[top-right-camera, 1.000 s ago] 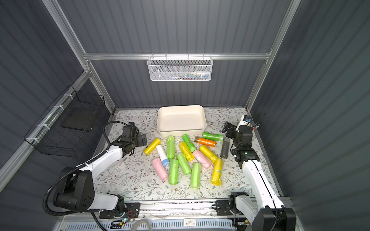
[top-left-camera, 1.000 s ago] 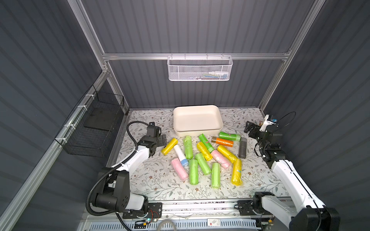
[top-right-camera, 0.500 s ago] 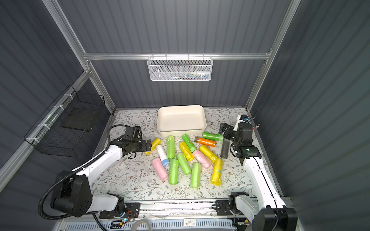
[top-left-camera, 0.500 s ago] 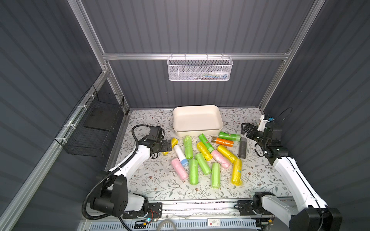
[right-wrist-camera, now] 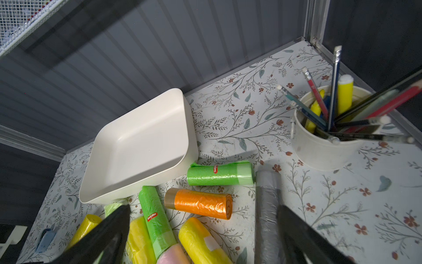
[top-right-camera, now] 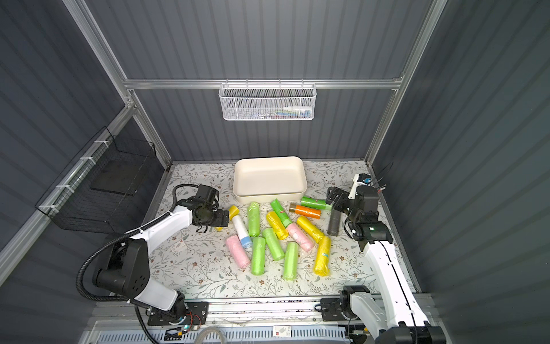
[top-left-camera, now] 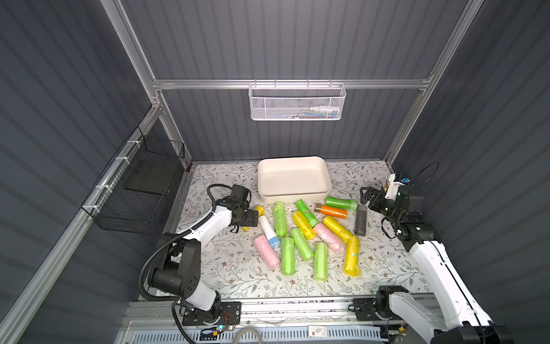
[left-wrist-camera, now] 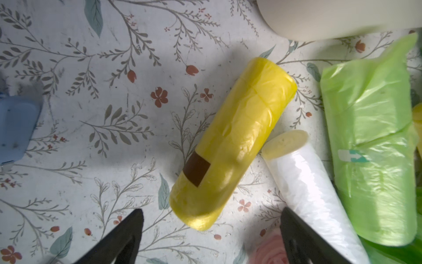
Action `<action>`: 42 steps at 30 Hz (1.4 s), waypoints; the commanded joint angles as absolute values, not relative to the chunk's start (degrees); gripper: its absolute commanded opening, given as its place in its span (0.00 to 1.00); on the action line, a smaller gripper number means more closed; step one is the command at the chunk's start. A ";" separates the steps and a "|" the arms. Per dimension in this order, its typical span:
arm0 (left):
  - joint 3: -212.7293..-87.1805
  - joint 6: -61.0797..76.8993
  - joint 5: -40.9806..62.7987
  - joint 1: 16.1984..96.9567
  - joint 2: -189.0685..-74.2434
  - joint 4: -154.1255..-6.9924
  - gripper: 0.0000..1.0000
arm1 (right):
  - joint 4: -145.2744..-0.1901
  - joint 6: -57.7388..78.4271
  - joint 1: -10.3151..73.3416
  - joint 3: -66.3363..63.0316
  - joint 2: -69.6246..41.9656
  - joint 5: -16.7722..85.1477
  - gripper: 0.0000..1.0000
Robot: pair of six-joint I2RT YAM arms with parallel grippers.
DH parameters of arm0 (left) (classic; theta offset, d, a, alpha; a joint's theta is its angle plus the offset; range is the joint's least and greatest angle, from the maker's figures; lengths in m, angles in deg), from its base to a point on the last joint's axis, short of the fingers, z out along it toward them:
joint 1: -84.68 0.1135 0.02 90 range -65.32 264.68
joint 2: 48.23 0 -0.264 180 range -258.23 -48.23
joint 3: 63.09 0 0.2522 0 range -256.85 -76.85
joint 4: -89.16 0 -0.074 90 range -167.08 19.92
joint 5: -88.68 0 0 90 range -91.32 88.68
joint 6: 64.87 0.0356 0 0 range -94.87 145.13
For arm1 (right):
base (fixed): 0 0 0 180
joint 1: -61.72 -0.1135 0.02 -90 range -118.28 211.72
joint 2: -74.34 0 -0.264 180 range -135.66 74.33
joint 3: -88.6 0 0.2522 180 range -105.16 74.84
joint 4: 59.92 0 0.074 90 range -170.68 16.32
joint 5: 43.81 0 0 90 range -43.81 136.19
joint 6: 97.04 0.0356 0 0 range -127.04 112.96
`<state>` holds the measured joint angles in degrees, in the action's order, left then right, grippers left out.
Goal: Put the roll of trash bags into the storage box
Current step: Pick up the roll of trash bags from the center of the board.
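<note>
Several trash bag rolls lie in a loose pile in front of the cream-white storage box (top-left-camera: 294, 197) (top-right-camera: 269, 199), which is empty. My left gripper (top-left-camera: 251, 219) (top-right-camera: 223, 219) hangs over the leftmost roll, a yellow roll (top-left-camera: 259, 210) (left-wrist-camera: 233, 141) with a brown sticker. In the left wrist view this gripper (left-wrist-camera: 211, 212) is open, its black fingers apart on either side of the roll's near end. A white roll (left-wrist-camera: 308, 194) lies against the yellow one. My right gripper (top-left-camera: 366, 195) (right-wrist-camera: 203, 208) stands open above the orange roll (right-wrist-camera: 201, 203) and the grey roll (right-wrist-camera: 267, 205), holding nothing.
A white mesh basket (top-left-camera: 297, 102) hangs on the back wall and a black wire basket (top-left-camera: 140, 184) on the left wall. A white cup of pencils (right-wrist-camera: 324, 146) stands in the back right corner. Light green rolls (left-wrist-camera: 370, 141) lie close beside the white one.
My left arm has swung right and come down over the yellow roll, which it now partly hides. The right gripper has shifted only a little.
</note>
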<state>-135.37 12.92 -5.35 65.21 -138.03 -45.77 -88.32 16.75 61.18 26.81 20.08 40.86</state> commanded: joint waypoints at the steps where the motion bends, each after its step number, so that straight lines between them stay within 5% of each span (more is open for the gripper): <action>1: -137.49 14.56 -5.81 64.90 -139.95 -44.81 0.92 | -89.99 15.77 61.10 24.69 21.15 41.49 0.99; 28: -144.04 17.75 -3.83 64.82 -153.10 -45.46 0.77 | -97.00 15.99 61.10 21.49 24.82 42.55 0.99; 42: -143.03 12.64 0.05 64.82 -147.99 -46.54 0.47 | -98.15 18.78 61.07 22.33 27.68 34.13 0.99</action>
<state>-142.69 15.02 -3.39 65.21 -151.99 -46.79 -98.26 17.38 61.18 22.33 26.30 38.94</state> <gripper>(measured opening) 0.482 0.991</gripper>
